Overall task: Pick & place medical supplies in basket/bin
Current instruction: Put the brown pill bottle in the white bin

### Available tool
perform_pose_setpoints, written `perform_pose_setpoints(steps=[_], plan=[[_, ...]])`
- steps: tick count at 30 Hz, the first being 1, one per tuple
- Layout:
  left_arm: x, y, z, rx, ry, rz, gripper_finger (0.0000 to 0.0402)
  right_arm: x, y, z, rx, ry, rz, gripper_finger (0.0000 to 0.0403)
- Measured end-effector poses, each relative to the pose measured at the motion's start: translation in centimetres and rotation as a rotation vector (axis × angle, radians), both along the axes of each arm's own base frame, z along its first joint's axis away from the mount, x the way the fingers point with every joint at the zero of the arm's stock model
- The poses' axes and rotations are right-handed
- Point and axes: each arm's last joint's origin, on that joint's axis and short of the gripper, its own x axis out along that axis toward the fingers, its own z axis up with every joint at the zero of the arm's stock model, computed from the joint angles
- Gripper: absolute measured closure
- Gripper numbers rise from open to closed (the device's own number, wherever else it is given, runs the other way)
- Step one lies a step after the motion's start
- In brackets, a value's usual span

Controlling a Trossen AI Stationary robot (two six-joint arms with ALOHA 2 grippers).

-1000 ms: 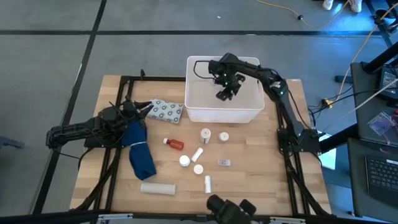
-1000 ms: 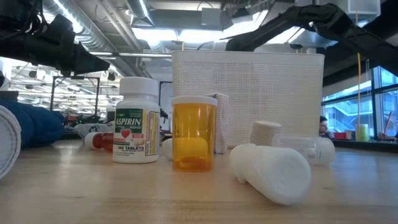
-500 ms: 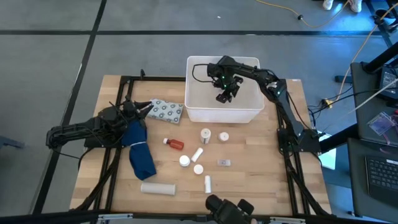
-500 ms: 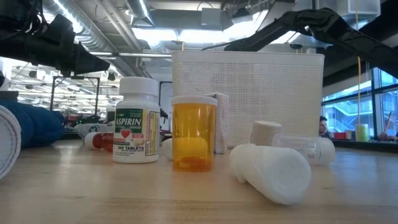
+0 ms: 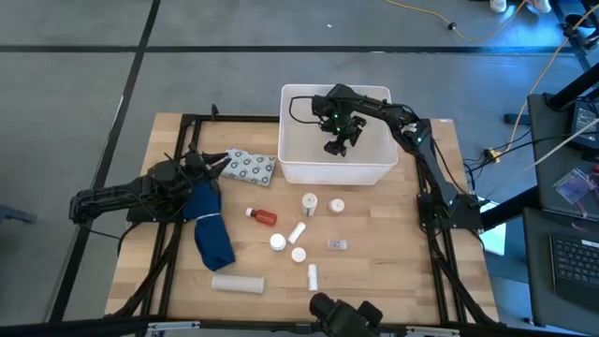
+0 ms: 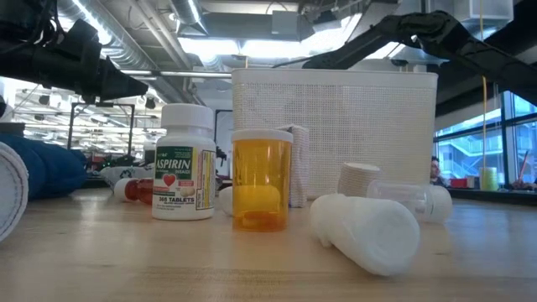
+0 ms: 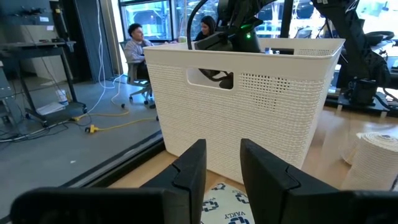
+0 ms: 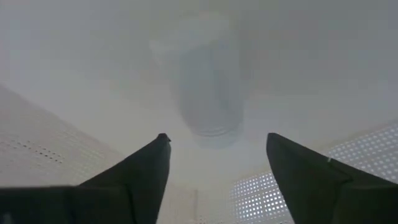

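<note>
Still scattered across the middle of the desk (image 5: 178,126) are most of the medical supplies: a red-orange bottle (image 5: 263,217), an aspirin bottle (image 6: 183,162), an amber vial (image 6: 262,179), several small white tubes and caps toward the near edge, and a white roll (image 5: 237,283) close to the near left corner. Along the left side a long dark blue cloth (image 5: 211,228) lies, and a grey dotted blister pack (image 5: 249,167) rests just beside the bin's left wall. At the far edge of the desk stands the white bin (image 5: 290,168), and in the low view its perforated wall rises behind the bottles.

From its base at the right edge the right arm stretches up and over the bin's far right corner, wrist bent down into the tub. Over the bin's floor the right gripper (image 5: 337,145) hangs with its claw spread wide and holding nothing; in the right wrist view a clear, pale vial (image 8: 210,87) lies beyond the fingertips (image 8: 155,163), apart from them, inside the bin.

Low along the left edge lies the left arm, and the left gripper (image 5: 213,166) is by the blister pack with its fingers (image 7: 194,167) narrowly parted, nothing between them
</note>
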Motion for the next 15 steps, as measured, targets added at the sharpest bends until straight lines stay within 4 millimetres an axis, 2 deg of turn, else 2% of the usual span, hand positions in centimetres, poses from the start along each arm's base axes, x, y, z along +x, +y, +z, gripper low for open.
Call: perform_pose_setpoints(steps=[3, 6, 12, 15], plan=[[0.0, 0.0, 0.0, 0.0, -0.001, 0.0, 0.0309, 0.2, -0.2, 0.7, -0.018, -0.016, -0.016, 0.0114], [0.0, 0.0, 0.0, 0.0, 0.0, 0.0, 0.0309, 0.7, -0.5, 2.6, -0.062, -0.077, -0.015, 0.0109], [0.0, 0.0, 0.0, 0.0, -0.001, 0.0, 0.0309, 2.3, -1.1, 8.9, -0.222, -0.294, -0.032, 0.0111], [0.0, 0.0, 0.0, 0.0, -0.001, 0.001, 0.0309, 2.0, 0.3, 11.9, -0.288, -0.44, -0.039, 0.0112]])
